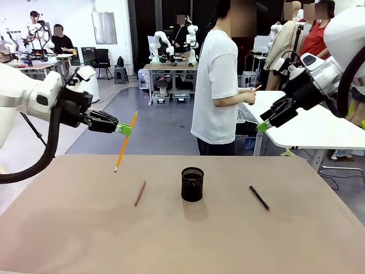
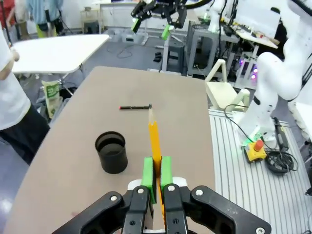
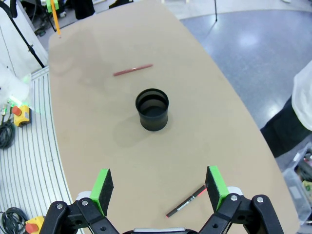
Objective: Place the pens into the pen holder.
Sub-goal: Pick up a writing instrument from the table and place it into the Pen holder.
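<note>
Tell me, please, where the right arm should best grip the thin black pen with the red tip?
Probably take the thin black red-tipped pen at mid-shaft, straight from above, right gripper open, fingers straddling it crosswise: it lies flat on the tan table.

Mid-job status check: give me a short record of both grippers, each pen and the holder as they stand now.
left gripper: shut on yellow-orange pen, held tilted above the table
right gripper: open, holding nothing, raised over the table's right side
reddish-brown pen: lying on the table, left of pen holder
black pen: lying on the table, right of pen holder
pen holder: upright, mid-table, no pen in it
</note>
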`<state>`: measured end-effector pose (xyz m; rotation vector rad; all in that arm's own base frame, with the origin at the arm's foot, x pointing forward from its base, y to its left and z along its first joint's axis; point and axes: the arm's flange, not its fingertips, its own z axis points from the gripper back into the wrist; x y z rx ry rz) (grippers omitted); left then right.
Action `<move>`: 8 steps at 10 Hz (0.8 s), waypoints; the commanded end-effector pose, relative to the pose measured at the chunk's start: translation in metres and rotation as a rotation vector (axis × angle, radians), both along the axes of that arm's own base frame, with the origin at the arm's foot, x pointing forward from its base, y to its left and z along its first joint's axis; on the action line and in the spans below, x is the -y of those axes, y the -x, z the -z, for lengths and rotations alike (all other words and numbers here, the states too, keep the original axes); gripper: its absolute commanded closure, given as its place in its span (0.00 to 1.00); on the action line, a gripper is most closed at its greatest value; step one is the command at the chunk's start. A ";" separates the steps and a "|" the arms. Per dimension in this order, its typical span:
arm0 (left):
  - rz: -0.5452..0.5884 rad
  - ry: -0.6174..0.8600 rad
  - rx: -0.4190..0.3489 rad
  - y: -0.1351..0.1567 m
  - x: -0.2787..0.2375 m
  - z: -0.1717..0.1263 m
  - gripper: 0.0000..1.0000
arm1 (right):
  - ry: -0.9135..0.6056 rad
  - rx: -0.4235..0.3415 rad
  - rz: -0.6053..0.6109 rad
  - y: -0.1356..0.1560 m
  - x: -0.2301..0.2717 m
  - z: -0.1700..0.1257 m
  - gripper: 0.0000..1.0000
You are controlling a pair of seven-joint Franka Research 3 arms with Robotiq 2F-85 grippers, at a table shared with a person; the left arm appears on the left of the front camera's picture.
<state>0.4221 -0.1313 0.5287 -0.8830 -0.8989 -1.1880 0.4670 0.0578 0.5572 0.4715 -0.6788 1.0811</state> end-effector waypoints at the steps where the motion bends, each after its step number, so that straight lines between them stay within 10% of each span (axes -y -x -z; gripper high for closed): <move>1: 0.036 0.094 0.156 -0.006 0.031 0.019 1.00 | -0.005 -0.002 -0.001 0.000 0.000 -0.001 0.00; 5: 0.038 0.297 0.518 -0.022 0.095 0.034 1.00 | -0.005 -0.002 -0.001 0.000 0.000 -0.001 0.00; 8: 0.042 0.330 0.493 -0.055 0.125 0.052 1.00 | -0.005 -0.002 -0.001 0.000 0.000 -0.001 0.00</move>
